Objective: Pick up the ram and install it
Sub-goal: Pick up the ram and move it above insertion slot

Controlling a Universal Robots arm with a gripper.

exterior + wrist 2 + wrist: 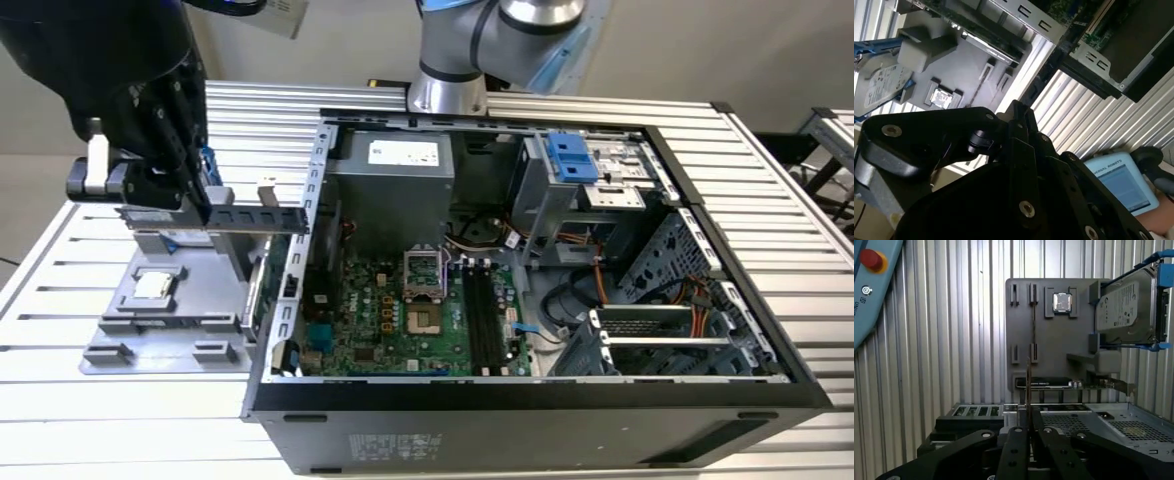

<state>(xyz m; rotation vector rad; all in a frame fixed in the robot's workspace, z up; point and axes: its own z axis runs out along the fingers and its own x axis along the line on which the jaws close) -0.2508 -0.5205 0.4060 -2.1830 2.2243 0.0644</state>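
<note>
Illegible label on hard drive point(1126, 315), illegible sticker on power supply point(400, 190), maker's name on pendant point(1121, 182)

Dark ram point(254, 216) with paler rectangles. Green motherboard point(400, 320) in a black case point(534, 430); at its nine o'clock, a grey tray point(200, 310). Silver ribbed table point(80, 440). Silver drive point(1126, 310), blue frame point(1154, 346).

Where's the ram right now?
On the exterior view's left: the ram is clamped in the end effector, above the gray fixture tray, just outside the computer case side wall.
</note>
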